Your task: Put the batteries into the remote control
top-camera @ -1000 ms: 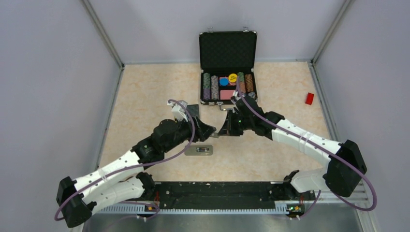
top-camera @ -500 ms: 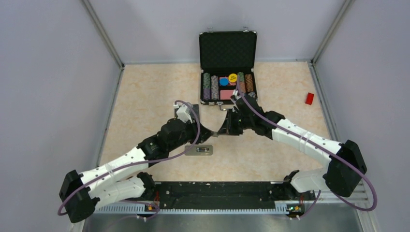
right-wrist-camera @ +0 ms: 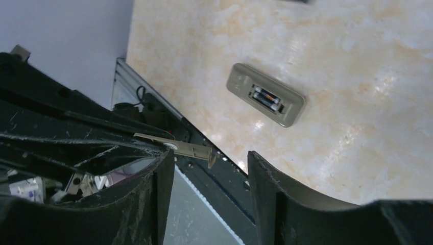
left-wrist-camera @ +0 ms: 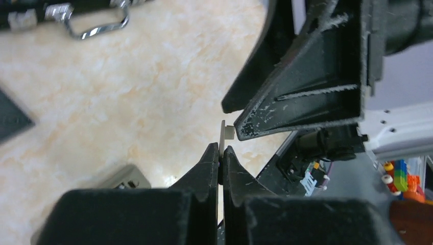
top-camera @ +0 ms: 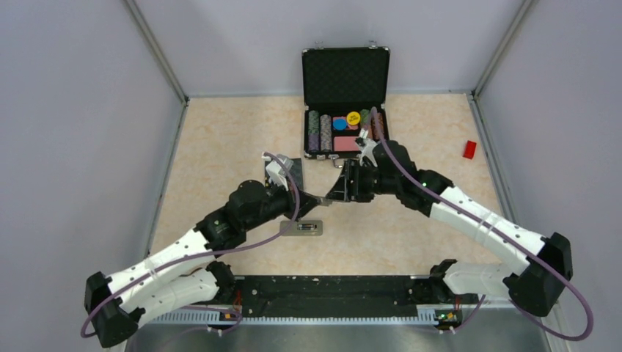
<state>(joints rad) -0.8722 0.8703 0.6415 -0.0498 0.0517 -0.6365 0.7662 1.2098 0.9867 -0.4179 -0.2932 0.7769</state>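
1. Containers. The black case (top-camera: 345, 77) stands open at the far edge of the counter (top-camera: 220, 147) with its lid upright. The tray holds rows of poker chips (top-camera: 323, 130) on edge, plus a blue disc, a yellow disc and a pink block.

The remote control (top-camera: 301, 228) lies grey back up on the counter, just nearer to me than the two claws. Its battery bay is uncovered. In the right wrist view the batteries (right-wrist-camera: 266, 97) sit inside the bay as dark cells with lighter ends.

2. Claws. The left claw (left-wrist-camera: 220, 150) is pressed together on a thin grey plate (left-wrist-camera: 222, 133), which it holds edge-on above the counter. The right claw (right-wrist-camera: 209, 155) is spread, and the tabbed end of the plate reaches into the gap between its fingers.

3. Limits of view.
- I cannot tell whether a right finger touches the plate.
- I cannot count the cells in the bay.
- The left arm covers most of a black pad (top-camera: 293, 167).
- The right arm hides the near right corner of the case.
- A red block (top-camera: 469, 149) lies well apart by the right wall, too small to identify.
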